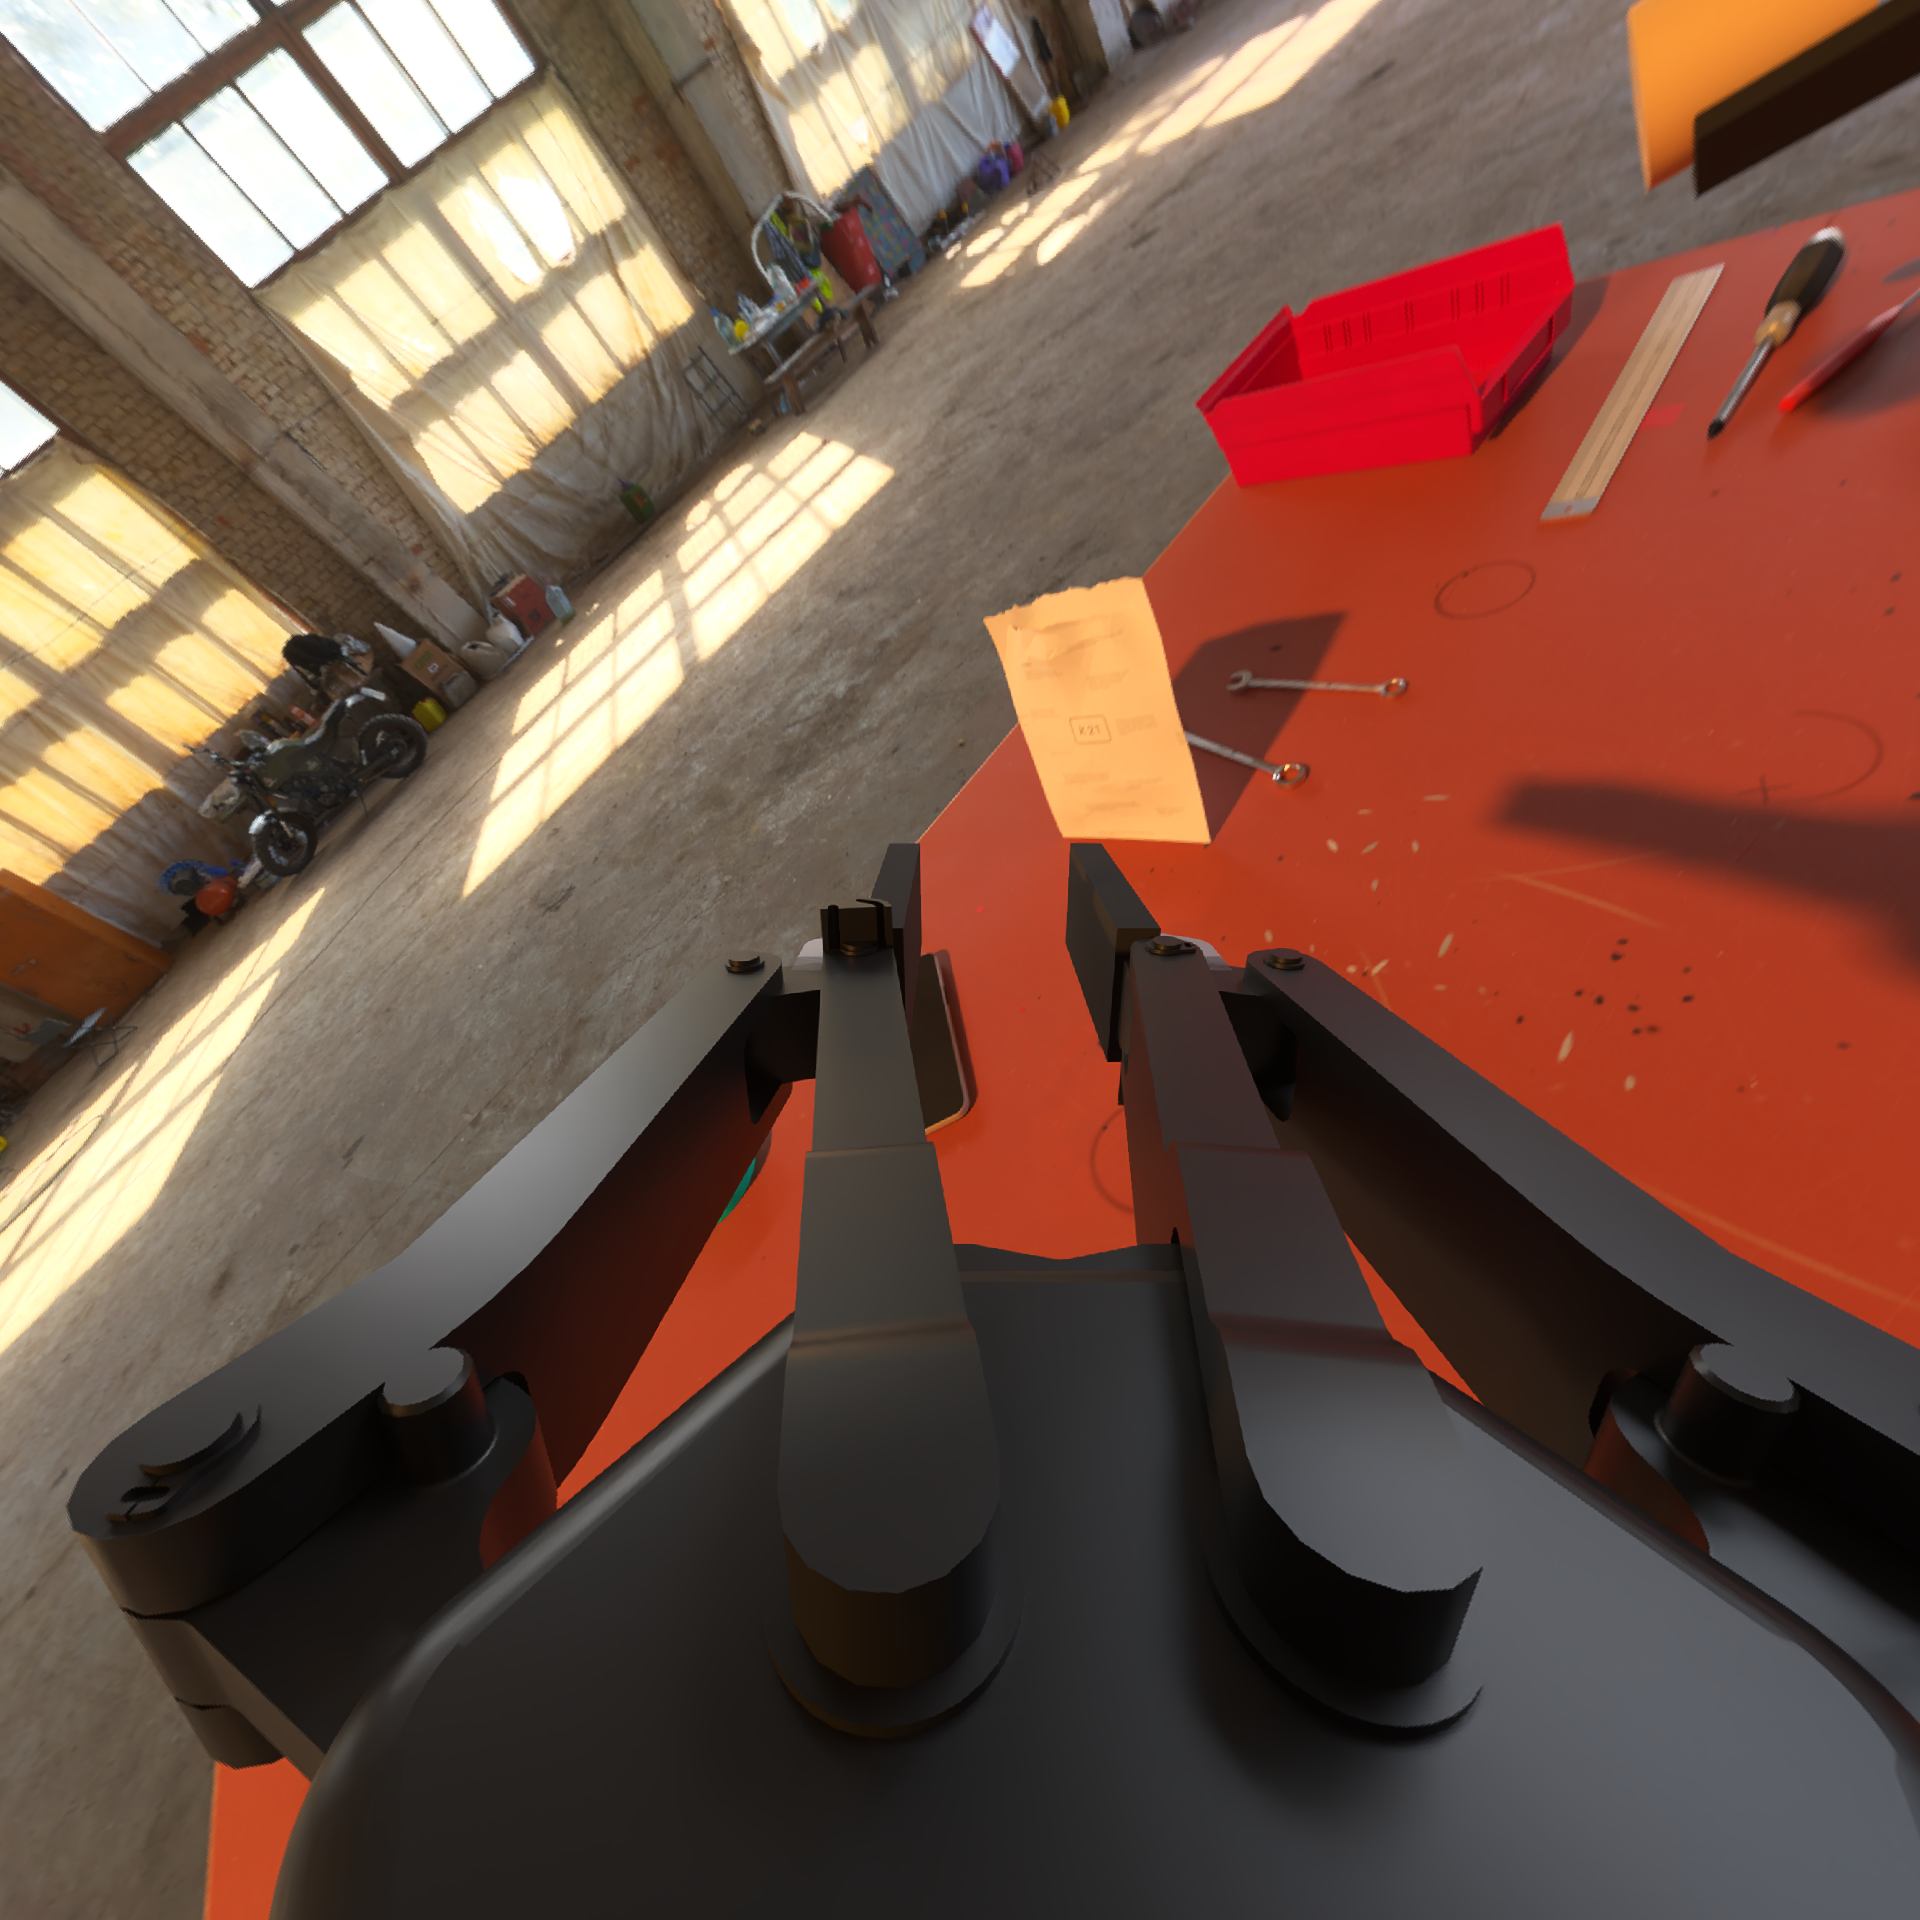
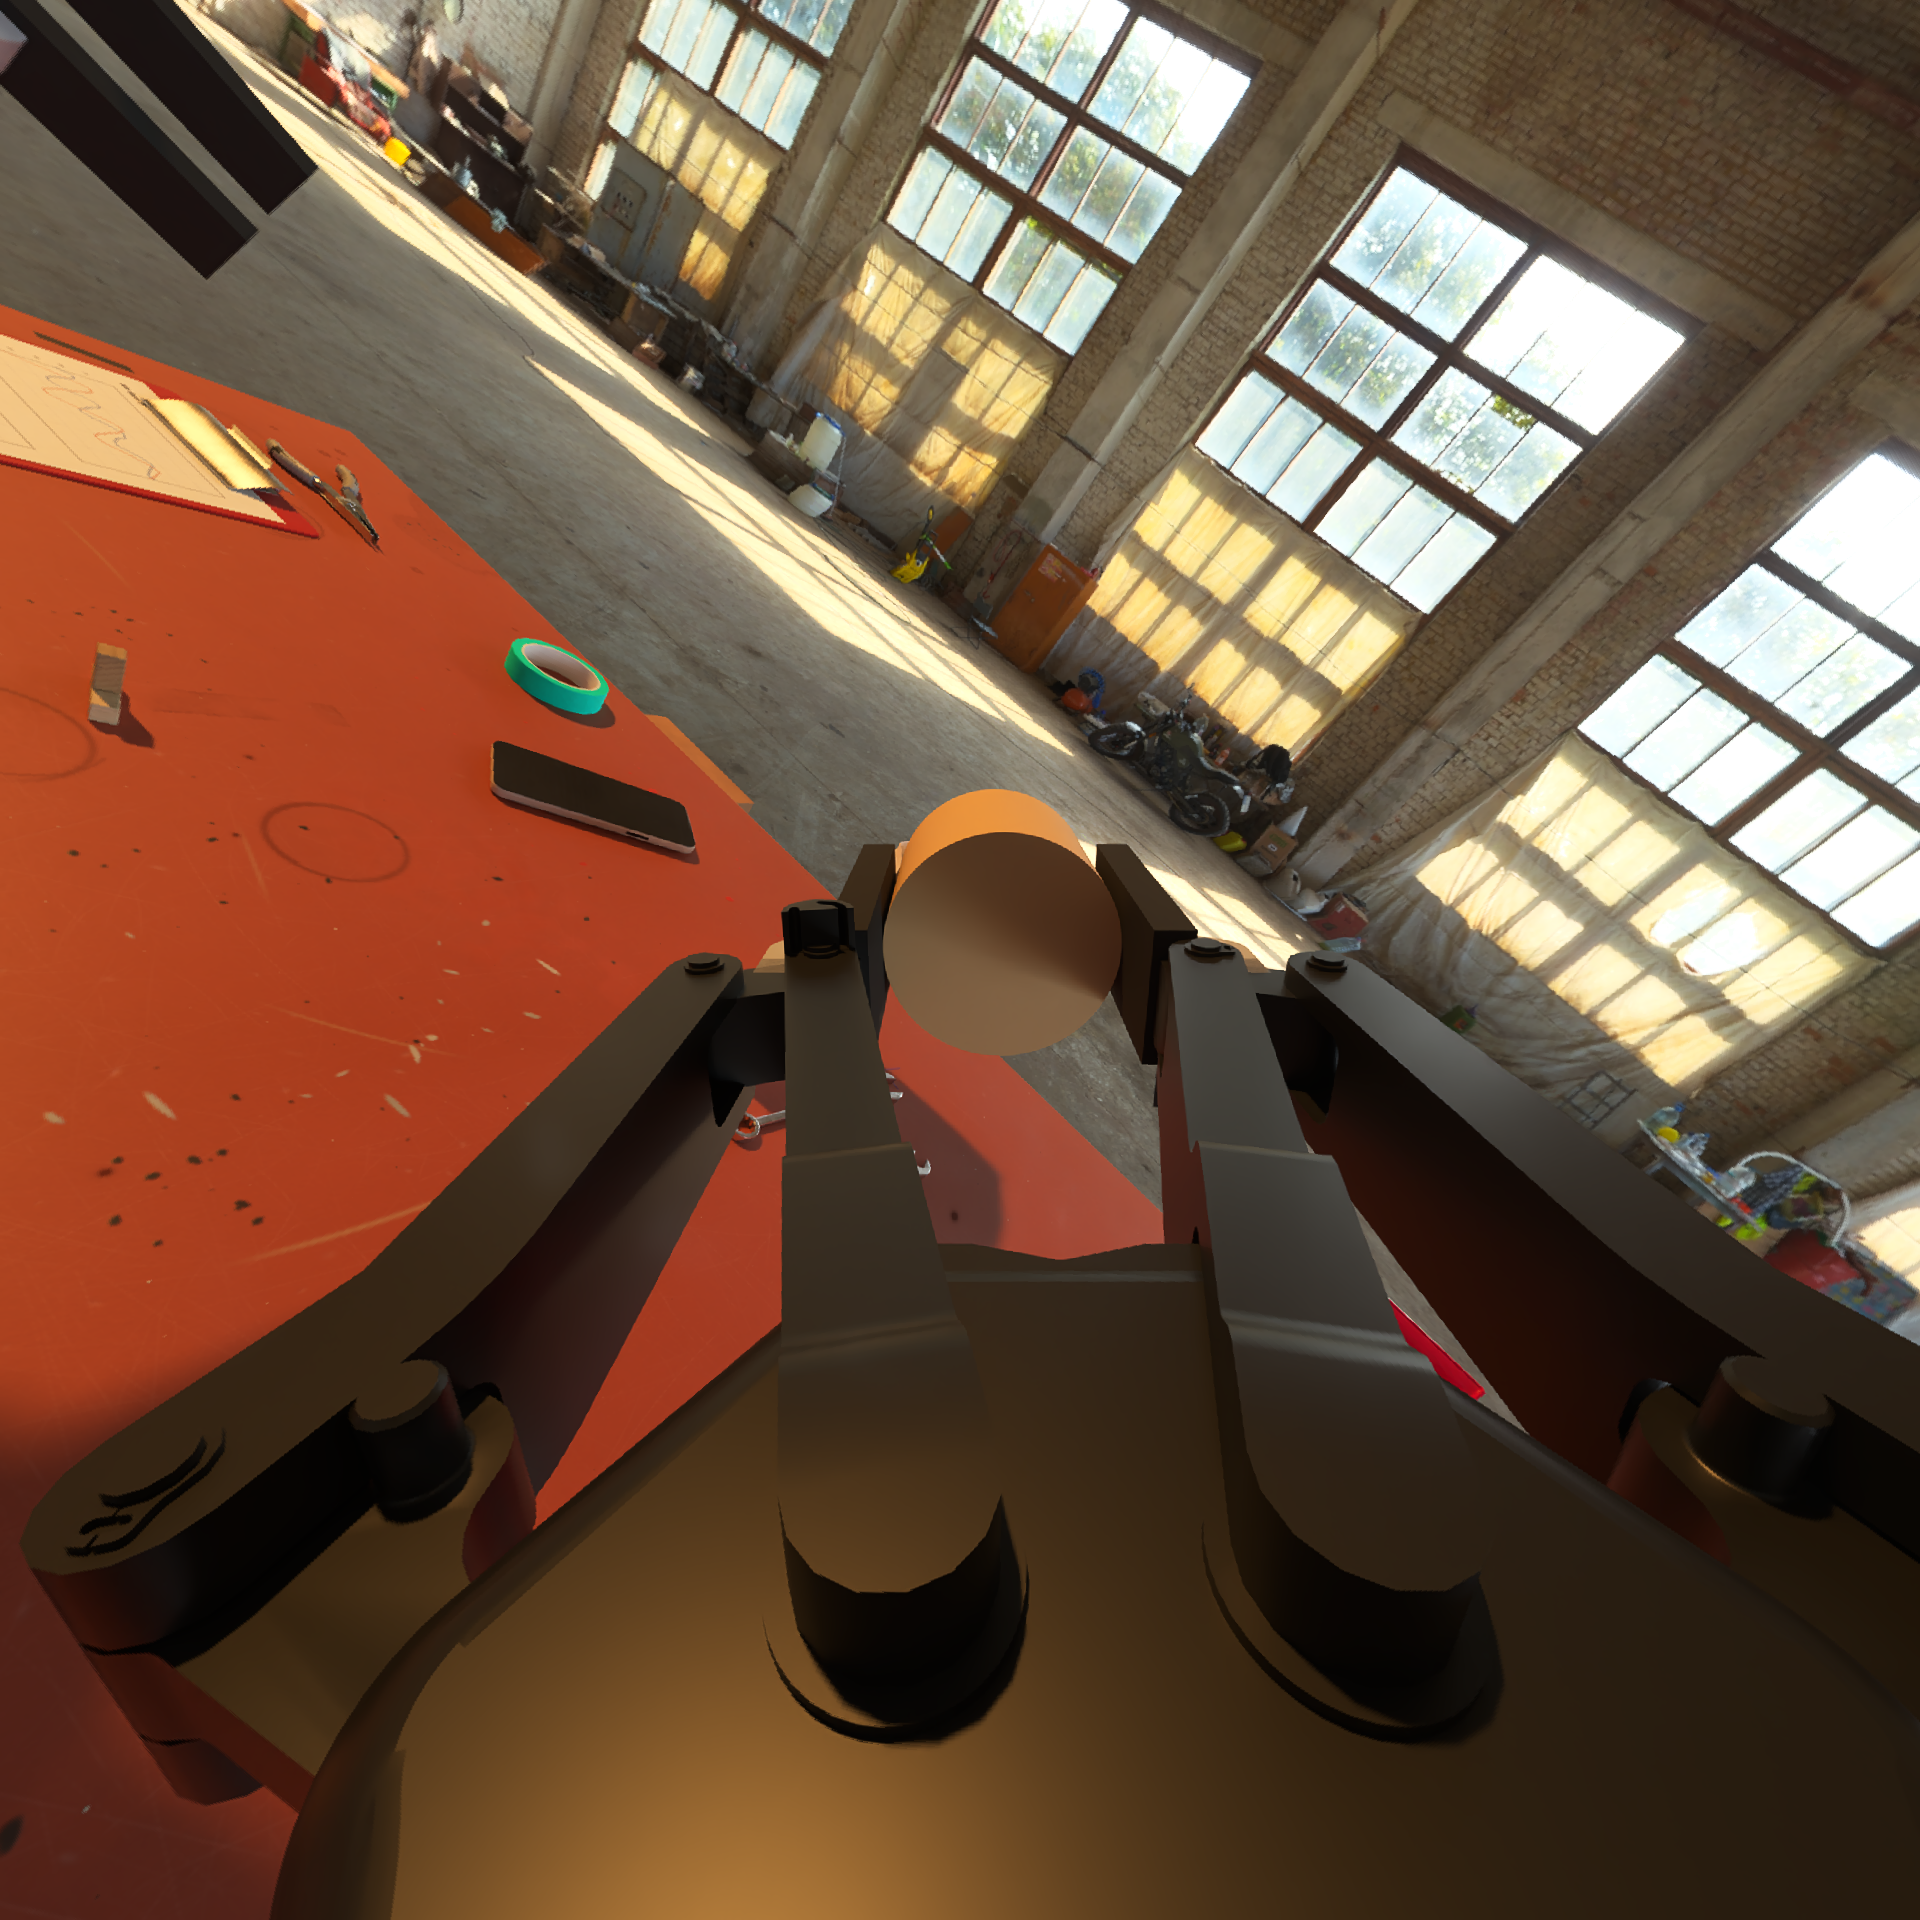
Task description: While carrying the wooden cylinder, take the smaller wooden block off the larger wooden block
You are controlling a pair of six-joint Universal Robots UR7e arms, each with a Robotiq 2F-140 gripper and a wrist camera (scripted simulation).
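My right gripper (image 2: pixel 1000 878) is shut on the wooden cylinder (image 2: pixel 1003 940) and holds it lengthwise between the pads, above the edge of the orange table (image 2: pixel 208 1039). A small wooden block (image 2: pixel 107 683) stands on the table far to the left. It looks like two stacked pieces, but it is too small to tell them apart. My left gripper (image 1: pixel 992 883) is open and empty, with its fingers a little apart above the table (image 1: pixel 1455 935) near its edge. No wooden block shows in the left wrist view.
A pale printed slip (image 1: pixel 1096 717) stands just beyond my left fingertips. Two wrenches (image 1: pixel 1314 684), a red bin (image 1: pixel 1392 353), a ruler (image 1: pixel 1636 390) and a screwdriver (image 1: pixel 1777 322) lie farther off. A phone (image 2: pixel 592 798), green tape (image 2: pixel 556 675), a clipboard (image 2: pixel 135 436) and pliers (image 2: pixel 327 488) are in the right wrist view.
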